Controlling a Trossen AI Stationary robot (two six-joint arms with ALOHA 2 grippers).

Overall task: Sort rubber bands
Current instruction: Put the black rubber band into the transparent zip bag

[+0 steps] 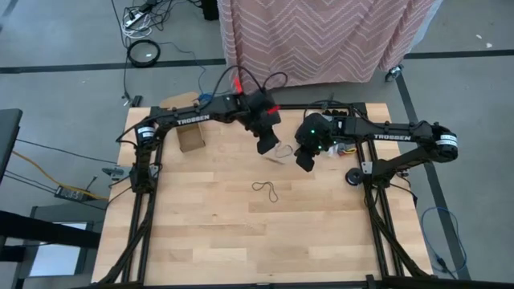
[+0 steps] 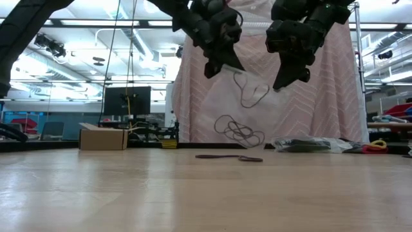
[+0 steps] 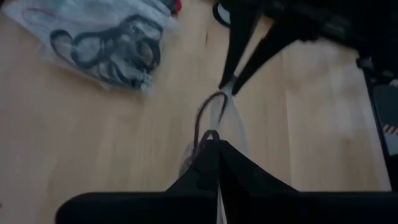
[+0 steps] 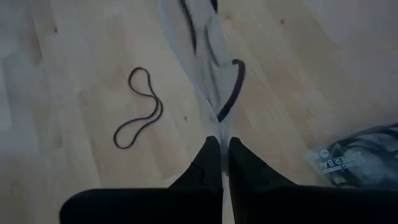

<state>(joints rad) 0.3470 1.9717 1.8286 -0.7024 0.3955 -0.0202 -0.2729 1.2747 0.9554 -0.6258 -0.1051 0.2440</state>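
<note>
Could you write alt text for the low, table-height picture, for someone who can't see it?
Two dark robot grippers, left and right, hold a clear plastic bag of black rubber bands up above a wooden table. One loose rubber band lies on the table below, with a cardboard box farther left.

arms: black, white TROSSEN lettering | left arm (image 1: 193, 118): red cable | right arm (image 1: 385, 128): green light

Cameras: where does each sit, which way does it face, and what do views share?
High: overhead, straight down; both arms, table.
Low: tabletop height, level; both hands holding a clear bag of bands.
Left wrist: past the left hand at the bag.
Right wrist: past the right hand.
Shared: high and right wrist both show the loose black band.
</note>
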